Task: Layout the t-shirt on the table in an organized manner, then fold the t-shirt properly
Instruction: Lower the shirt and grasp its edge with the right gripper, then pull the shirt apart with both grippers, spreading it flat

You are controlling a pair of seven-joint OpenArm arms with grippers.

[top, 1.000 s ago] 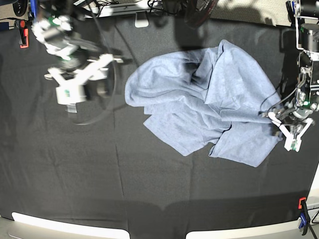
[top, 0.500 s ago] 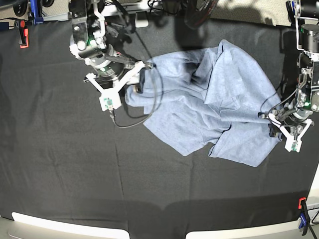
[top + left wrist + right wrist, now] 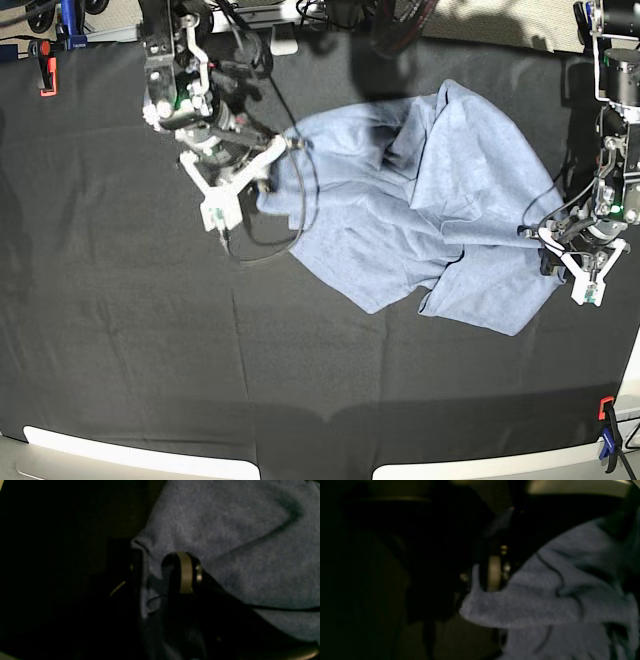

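Pinching the t-shirt (image 3: 420, 210) edges: right gripper (image 3: 262, 172), left gripper (image 3: 552, 262); clamp (image 3: 47, 68) apart.

No readable text, label or number in any view.

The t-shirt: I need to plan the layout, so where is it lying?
In the base view the t-shirt lies crumpled on the table, upper right of centre, between both grippers.

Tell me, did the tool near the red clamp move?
Yes. The right tool moved away from the red clamp and onto the t-shirt edge.
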